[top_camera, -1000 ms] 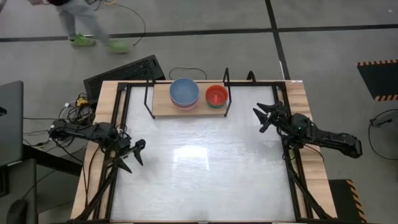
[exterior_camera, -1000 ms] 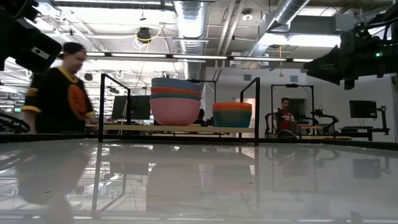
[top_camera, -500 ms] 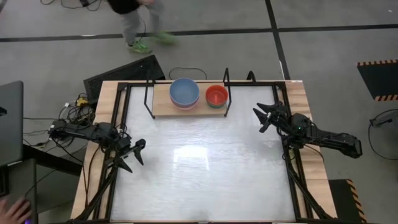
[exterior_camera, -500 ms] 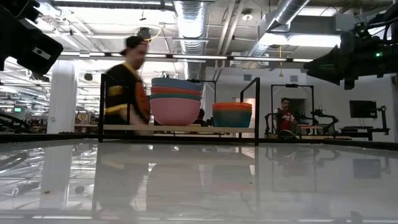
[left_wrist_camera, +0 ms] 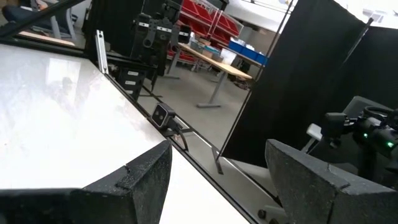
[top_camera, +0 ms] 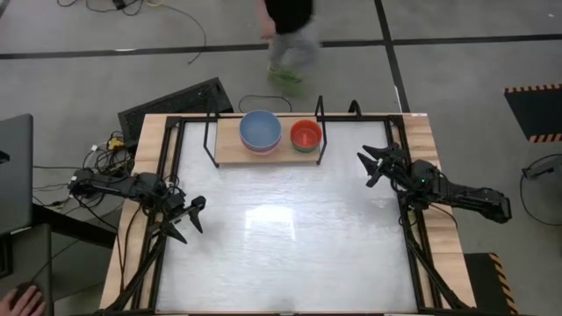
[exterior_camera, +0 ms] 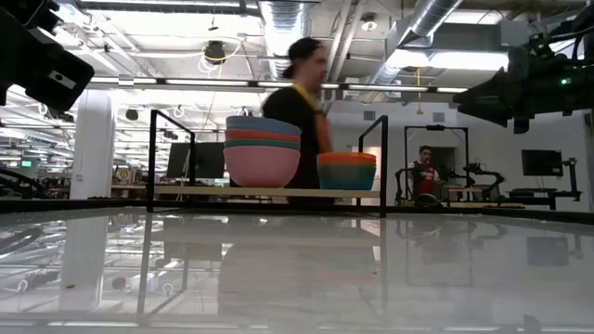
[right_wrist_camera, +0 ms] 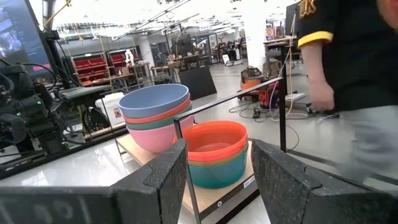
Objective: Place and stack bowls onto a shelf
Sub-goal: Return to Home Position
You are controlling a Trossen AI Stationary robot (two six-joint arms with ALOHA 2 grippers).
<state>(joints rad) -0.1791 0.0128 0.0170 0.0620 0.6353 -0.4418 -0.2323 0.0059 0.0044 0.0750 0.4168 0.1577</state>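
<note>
Two stacks of bowls stand on the light-wood shelf [top_camera: 230, 151] at the table's far edge. The left stack [top_camera: 261, 131] has a grey-blue bowl on top, then orange, teal and pale pink [exterior_camera: 263, 165]. The right stack [top_camera: 306, 135] has a red-orange bowl on top of lime and teal ones [right_wrist_camera: 214, 149]. My left gripper [top_camera: 195, 215] hangs open over the table's left side. My right gripper [top_camera: 371, 167] hangs open over the right side, facing the shelf. Neither is near a bowl.
Thin black uprights [top_camera: 320, 132] frame the shelf. Black rails [top_camera: 171, 167] run along the white tabletop's edges. A person [top_camera: 288, 35] walks on the floor beyond the far edge. A hand [top_camera: 22, 303] shows at the near left, off the table. A black panel stands behind the table.
Both arms have kept still and the bowls have stayed in place. The person behind the table has walked from the far left toward the right, now passing behind the shelf. A hand has appeared at the near left corner of the high view.
</note>
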